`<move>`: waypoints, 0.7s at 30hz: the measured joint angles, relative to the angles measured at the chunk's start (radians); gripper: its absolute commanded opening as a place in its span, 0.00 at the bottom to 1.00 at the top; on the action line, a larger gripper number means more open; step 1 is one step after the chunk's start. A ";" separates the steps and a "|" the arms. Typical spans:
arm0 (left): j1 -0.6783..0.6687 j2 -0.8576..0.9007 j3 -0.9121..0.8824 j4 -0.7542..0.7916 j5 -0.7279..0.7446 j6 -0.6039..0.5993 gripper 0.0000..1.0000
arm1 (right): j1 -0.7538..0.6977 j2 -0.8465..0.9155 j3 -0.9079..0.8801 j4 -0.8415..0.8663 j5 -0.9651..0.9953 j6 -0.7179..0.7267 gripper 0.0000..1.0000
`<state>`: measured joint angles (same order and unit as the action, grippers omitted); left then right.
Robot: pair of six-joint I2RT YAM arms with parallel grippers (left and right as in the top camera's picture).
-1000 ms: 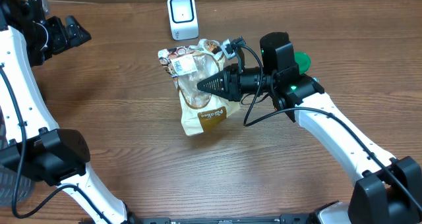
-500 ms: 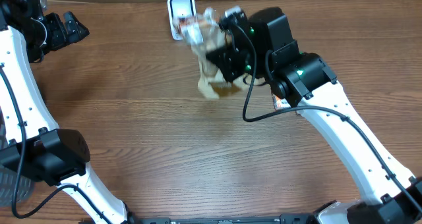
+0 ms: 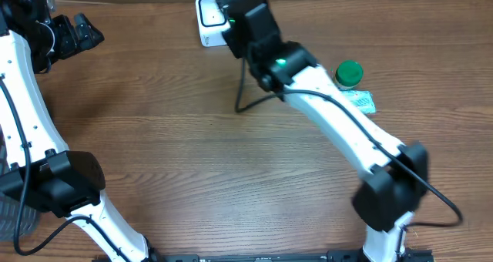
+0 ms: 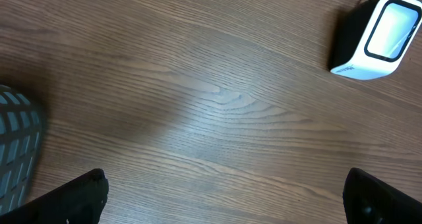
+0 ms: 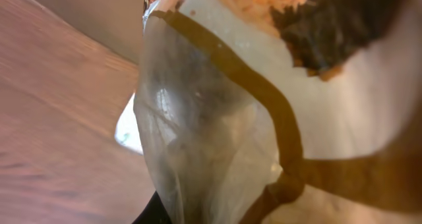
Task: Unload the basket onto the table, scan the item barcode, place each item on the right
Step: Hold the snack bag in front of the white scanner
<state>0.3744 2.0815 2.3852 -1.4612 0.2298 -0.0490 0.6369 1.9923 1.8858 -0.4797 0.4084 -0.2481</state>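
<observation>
The item, a clear and white snack bag with brown print, fills the right wrist view, and my right gripper is shut on it. One black finger shows at its lower edge. From overhead the right arm reaches over the white barcode scanner at the table's back edge and hides the bag beneath it. The scanner also appears at the top right of the left wrist view. My left gripper hangs open and empty at the far left, well away from the scanner.
A green-capped object and a small flat packet lie right of the arm. A black cable loops down from the right wrist. A grey mesh object sits at the left edge of the left wrist view.
The right arm has carried the raised bag toward the back of the table, up to the scanner. The left arm has not moved.
</observation>
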 measured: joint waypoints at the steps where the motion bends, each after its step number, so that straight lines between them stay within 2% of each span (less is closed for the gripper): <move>1: 0.000 0.000 0.000 0.000 0.000 0.000 1.00 | 0.007 0.026 0.020 0.019 0.028 -0.027 0.04; 8: 0.000 0.000 0.000 0.000 0.000 0.000 1.00 | 0.031 0.153 0.063 0.273 0.183 -0.219 0.06; 13: 0.000 0.000 0.000 0.000 0.000 0.000 0.99 | 0.029 0.266 0.065 0.471 0.211 -0.293 0.04; 21: 0.000 0.000 0.000 0.000 0.000 0.000 1.00 | 0.024 0.396 0.065 0.590 0.145 -0.535 0.04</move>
<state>0.3744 2.0815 2.3852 -1.4612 0.2295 -0.0490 0.6613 2.3878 1.9511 0.1104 0.5533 -0.7834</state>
